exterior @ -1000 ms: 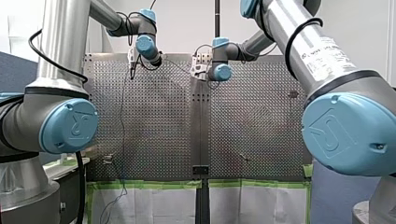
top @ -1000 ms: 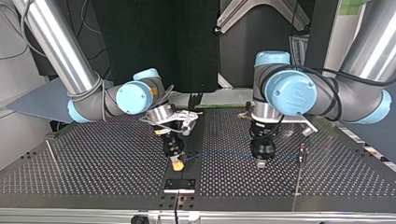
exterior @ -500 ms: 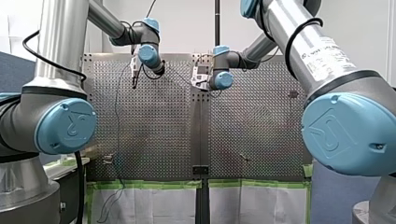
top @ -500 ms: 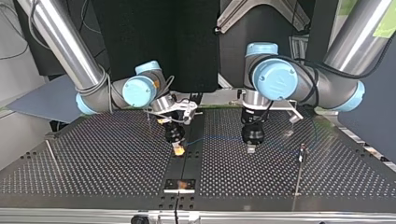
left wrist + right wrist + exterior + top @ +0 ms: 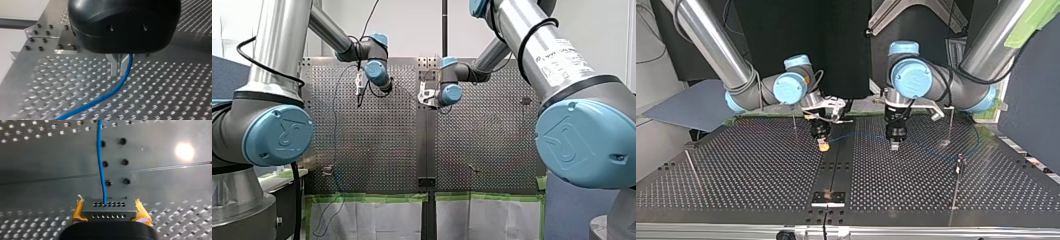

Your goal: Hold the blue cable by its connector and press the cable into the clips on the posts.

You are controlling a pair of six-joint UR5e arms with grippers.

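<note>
In the right wrist view my right gripper (image 5: 110, 213) is shut with its yellow pads on a dark grey connector (image 5: 109, 207). The blue cable (image 5: 101, 170) runs out of the connector over the plate. In the left wrist view my left gripper (image 5: 117, 67) has its metal fingers shut on the blue cable (image 5: 110, 92), which trails away across the perforated table. The top view shows my right gripper (image 5: 823, 145) and left gripper (image 5: 894, 145) side by side just above the table, with the cable (image 5: 863, 136) stretched between them. Thin posts (image 5: 950, 125) (image 5: 958, 167) stand past the left gripper.
Another thin post (image 5: 794, 122) stands beside my right arm's wrist, and a slanted rod (image 5: 688, 162) is at the top view's far left. A small dark bracket (image 5: 828, 198) sits on the centre strip near the table's edge. Green tape (image 5: 372, 197) lines the far edge, by the arms.
Both grippers have moved away from the top view's camera, toward the arms' side of the table, carrying the cable between them. Their grips are unchanged.
</note>
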